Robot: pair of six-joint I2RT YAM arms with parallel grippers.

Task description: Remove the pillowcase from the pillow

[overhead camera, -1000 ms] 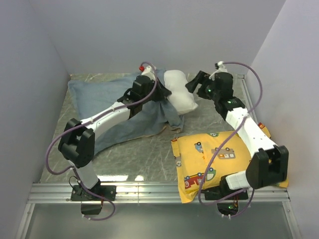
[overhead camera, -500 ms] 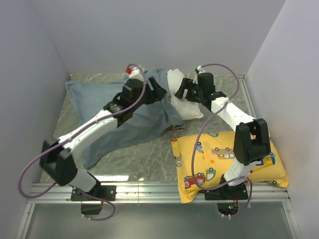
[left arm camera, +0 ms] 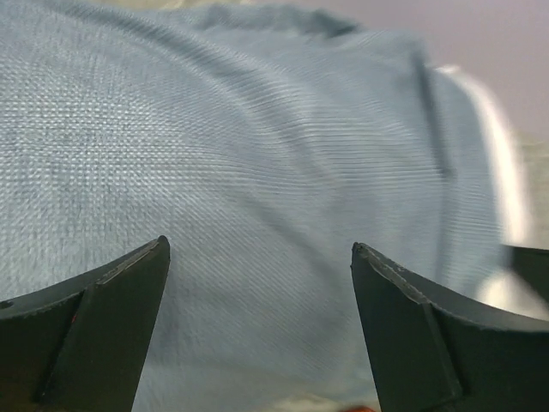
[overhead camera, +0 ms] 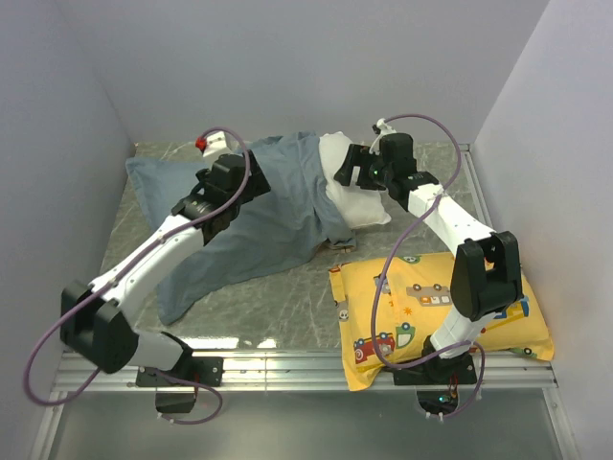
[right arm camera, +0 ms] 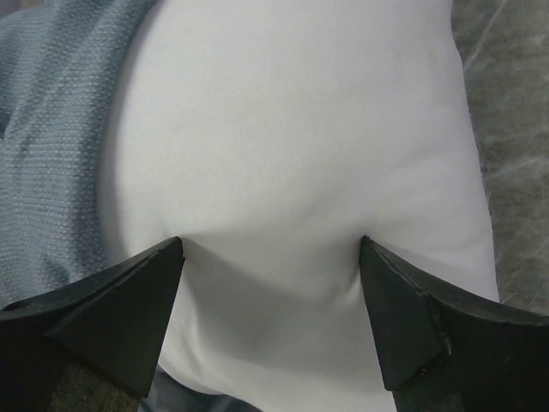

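- the pillowcase (overhead camera: 259,225) lies across the back-left of the worktop (overhead camera: 287,302), with its long axis running left to right; its open mouth faces right, toward the right arm.
- the pillow (overhead camera: 356,199) is only partly out — a plump white end shows at the mouth, near the back centre. the rest is hidden under blue-grey cloth, and i cannot tell how far left it reaches inside the case.
- right gripper (right arm camera: 270,245): fingers spread wide, tips set on the bare white end and denting it a little. it is pressing, not pinching. in the wrist view the edge of the case lies just beside it.
- left gripper (left arm camera: 257,249): fingers spread wide as well, with nothing between them. it hovers close over the blue-grey cloth, left of the mouth; whether it touches the cloth i cannot tell.
- the relation that matters — the pillow end lies to the right under the right gripper, and the case body to the left under the left gripper. each arm is the nearer one to its own piece, so pulling apart along that left-right axis looks like the way to slide the case off.
- judgement: neither gripper has a hold, so a grip on both comes first. the soft filling may slip from a shallow pinch.
- a yellow pillow (overhead camera: 441,302) with cartoon cars lies at the near right, in front of the white one, and has no part in the task.
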